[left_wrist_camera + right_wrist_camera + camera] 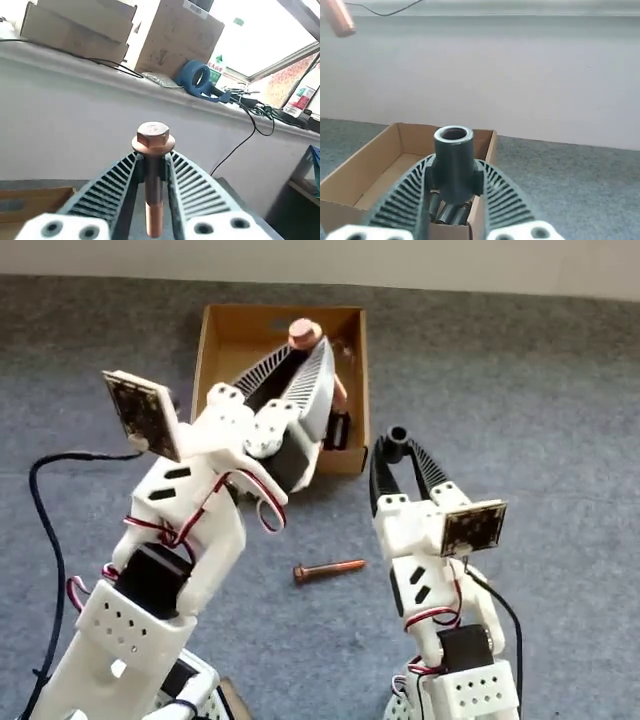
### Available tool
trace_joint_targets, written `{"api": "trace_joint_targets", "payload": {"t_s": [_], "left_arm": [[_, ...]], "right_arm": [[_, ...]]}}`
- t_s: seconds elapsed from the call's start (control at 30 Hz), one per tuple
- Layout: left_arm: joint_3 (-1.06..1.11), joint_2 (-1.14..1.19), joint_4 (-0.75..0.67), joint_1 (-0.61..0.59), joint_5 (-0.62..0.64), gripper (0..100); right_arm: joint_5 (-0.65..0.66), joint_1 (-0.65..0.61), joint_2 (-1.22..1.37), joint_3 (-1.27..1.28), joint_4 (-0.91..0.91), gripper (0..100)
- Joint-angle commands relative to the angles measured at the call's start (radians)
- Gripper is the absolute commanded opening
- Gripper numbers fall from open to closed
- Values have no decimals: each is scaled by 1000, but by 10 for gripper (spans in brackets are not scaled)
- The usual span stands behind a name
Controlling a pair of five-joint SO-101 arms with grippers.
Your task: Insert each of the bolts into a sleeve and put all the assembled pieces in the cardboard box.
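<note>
- left hand [154, 160] is sitting closest to the lens, its ribbed fingers closed onto a copper bolt [154, 192]. it is pinching the shaft just under the hex head, and the head is poking out past the fingertips.
- in the high view the left hand [303, 352] is hanging above the cardboard box [212, 360], with the bolt [304, 334] at its tip.
- right hand [455, 169] is clamping a dark sleeve [453, 150], fingers drawn in tight against its sides. the sleeve's open end is facing up.
- in the high view the right hand [398, 450] is holding the sleeve [397, 436] above the table [560, 390], just outside the box's near corner on the right arm's side.
- second bolt [330, 568] is lying flat on the table between the two arms, on the near side of the box, touching neither hand.
- dark pieces [447, 212] are lying inside the box [370, 165] at its near corner. cannot tell whether they are carrying bolts.
- beyond the table, a ledge [50, 54] is carrying cartons [170, 35], a blue roll [197, 80] and cables [245, 135].
</note>
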Motion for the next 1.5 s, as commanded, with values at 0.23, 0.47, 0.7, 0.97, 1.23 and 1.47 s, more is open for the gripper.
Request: {"api": "trace_joint_targets", "payload": {"t_s": [0.23,0.47,0.7,0.97,1.23,1.47], "left_arm": [[-39,102,-35,237,-336,9],[-31,234,-109,248,-353,9],[-31,266,-137,216,-351,9],[-31,268,-137,196,-351,9],[-31,275,-137,194,-351,9],[-10,275,-138,194,-351,9]], "right_arm": [[15,-33,-8,12,-21,6],[15,-28,-10,19,-21,6],[15,-27,-10,39,-21,6],[15,-27,-10,36,-21,6],[15,-27,-10,33,-21,6],[15,-27,-10,31,-21,6]]}}
